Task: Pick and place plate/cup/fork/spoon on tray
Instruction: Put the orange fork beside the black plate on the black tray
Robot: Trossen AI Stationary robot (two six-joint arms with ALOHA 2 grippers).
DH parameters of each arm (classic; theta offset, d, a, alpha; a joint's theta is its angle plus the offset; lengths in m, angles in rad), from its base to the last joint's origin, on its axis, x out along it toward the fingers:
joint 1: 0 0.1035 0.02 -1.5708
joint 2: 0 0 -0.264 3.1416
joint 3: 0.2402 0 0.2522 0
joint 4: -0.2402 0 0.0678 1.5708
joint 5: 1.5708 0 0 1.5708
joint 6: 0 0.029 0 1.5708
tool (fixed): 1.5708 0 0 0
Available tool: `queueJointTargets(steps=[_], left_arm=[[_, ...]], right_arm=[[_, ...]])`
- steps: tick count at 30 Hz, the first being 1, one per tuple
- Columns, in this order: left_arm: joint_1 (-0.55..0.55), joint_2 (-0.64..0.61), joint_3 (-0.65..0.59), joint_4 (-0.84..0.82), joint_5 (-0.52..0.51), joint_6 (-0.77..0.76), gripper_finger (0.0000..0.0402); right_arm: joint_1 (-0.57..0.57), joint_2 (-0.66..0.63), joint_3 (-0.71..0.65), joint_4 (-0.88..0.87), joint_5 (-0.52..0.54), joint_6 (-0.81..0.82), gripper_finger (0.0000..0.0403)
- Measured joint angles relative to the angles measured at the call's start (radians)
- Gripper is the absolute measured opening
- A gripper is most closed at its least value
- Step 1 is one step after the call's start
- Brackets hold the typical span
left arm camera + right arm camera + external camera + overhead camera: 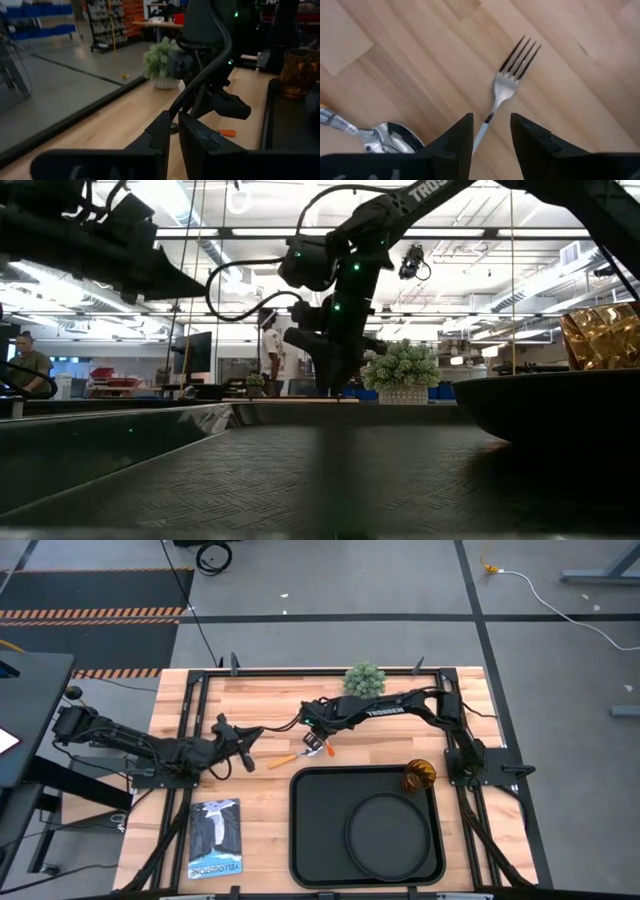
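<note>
The fork [512, 75] lies flat on the wooden table, tines away from my right wrist. My right gripper [491, 131] is open just above it, one finger on each side of the fork's neck, touching nothing. The spoon's bowl [395, 137] lies beside it. In the high view my right gripper [318, 744] is just beyond the tray's [300, 830] far edge. The round black plate [386, 832] sits in the tray, and the amber cup [418, 775] stands at its far right corner. My left gripper [247, 752] is shut and empty, left of the cutlery.
A small potted plant [364, 679] stands at the table's far edge behind my right arm. A blue booklet [215, 838] lies near the front left. Bare wood lies between the booklet and the tray.
</note>
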Motion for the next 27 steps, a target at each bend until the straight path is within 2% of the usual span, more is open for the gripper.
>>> queueJointTargets(steps=[7,11,27], left_arm=[[0.000,0.000,0.000,-0.029,0.002,-0.054,0.0043],[0.000,0.000,0.000,-0.028,0.007,-0.060,0.0043],[0.000,0.000,0.000,-0.030,0.007,-0.071,0.0043]], right_arm=[[-0.012,0.000,0.000,-0.001,-0.008,0.018,0.0189],[-0.012,0.000,0.000,0.001,-0.008,0.027,0.0201],[-0.011,0.032,-0.013,0.028,-0.028,0.030,0.0170]])
